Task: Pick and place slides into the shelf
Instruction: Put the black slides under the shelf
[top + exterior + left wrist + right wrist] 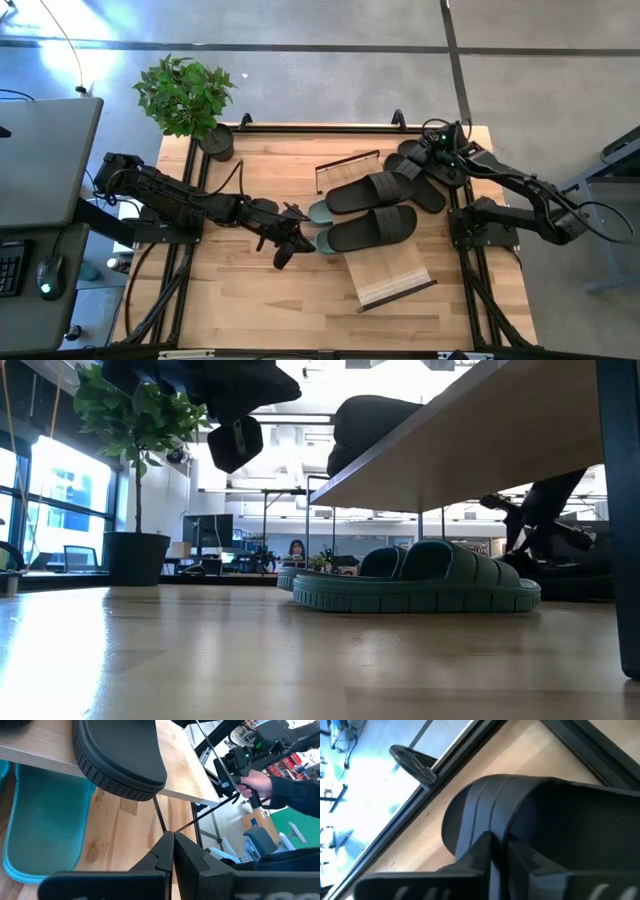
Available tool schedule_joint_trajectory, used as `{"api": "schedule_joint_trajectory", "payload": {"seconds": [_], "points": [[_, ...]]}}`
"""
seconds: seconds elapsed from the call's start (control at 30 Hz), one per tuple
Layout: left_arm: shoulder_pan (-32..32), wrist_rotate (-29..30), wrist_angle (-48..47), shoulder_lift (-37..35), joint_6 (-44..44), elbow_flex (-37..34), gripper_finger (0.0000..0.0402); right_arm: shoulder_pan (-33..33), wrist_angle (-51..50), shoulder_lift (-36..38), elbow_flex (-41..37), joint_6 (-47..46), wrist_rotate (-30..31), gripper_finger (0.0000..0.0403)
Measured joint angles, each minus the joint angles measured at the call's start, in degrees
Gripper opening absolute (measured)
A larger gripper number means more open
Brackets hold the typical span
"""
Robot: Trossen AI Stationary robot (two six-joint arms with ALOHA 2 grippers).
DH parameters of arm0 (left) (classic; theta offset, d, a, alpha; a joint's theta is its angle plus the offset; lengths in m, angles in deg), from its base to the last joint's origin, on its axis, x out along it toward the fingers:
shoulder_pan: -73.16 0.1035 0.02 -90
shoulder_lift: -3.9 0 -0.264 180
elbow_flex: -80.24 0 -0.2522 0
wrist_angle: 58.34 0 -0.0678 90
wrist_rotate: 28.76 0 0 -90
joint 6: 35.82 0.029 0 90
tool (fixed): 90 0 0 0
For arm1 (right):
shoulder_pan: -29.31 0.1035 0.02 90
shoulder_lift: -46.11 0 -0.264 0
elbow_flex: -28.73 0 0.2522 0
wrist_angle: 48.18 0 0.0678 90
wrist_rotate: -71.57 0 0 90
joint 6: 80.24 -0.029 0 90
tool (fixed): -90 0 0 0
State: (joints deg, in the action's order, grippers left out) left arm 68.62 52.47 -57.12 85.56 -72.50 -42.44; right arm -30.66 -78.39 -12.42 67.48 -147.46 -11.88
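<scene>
The shelf (392,272) stands mid-table, its light-wood plank level. Two black slides (372,228) lie side by side on the plank; one overhangs its edge (120,765). The sage-green slides (415,582) rest flat on the table under the plank, their ends showing at its left (318,211). Another black pair (428,185) lies on the table by the far right corner. My left gripper (305,238) (173,851) is shut and hangs by the shelf's left side, above the table. My right gripper (428,158) (492,842) is shut, close over one slide of the far black pair (545,810). My right gripper comes down from above at the wide strap (500,800) of a black slide that lies flat on the table. Its own fingers hide the spot, and I cannot tell whether they touch the strap.
A potted plant (187,98) stands at the table's far left corner. The table's black frame rail (445,760) runs beside the far black pair. Bare wood lies along the near edge and left of the shelf. A person's hand (252,785) shows beyond the table.
</scene>
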Motion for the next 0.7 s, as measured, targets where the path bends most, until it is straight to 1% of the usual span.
{"api": "schedule_joint_trajectory", "payload": {"seconds": [0.07,0.2,0.27,0.43,0.6,0.7], "points": [[0.00,0.00,0.01,0.00,0.00,0.00,0.0001,0.00,0.93,0.10,0.00,1.36,-0.34,0.0007],[0.00,0.00,-0.02,0.02,0.00,0.01,0.0001,0.04,2.21,2.34,0.00,1.26,-0.75,0.0003],[-0.02,-0.02,-0.06,0.01,0.07,0.00,0.0001,0.04,2.18,4.41,0.00,1.47,0.02,0.0003],[0.00,0.00,-0.10,0.02,0.28,0.01,0.0001,0.04,-0.39,11.47,0.00,1.23,2.91,0.0001],[0.00,-0.01,-0.15,0.02,0.33,0.00,0.0001,0.02,-5.91,19.53,0.00,1.26,6.81,0.0001],[0.00,0.00,-0.15,0.02,0.38,0.01,0.0001,0.02,-6.55,24.20,0.00,1.24,8.11,0.0001]]}}
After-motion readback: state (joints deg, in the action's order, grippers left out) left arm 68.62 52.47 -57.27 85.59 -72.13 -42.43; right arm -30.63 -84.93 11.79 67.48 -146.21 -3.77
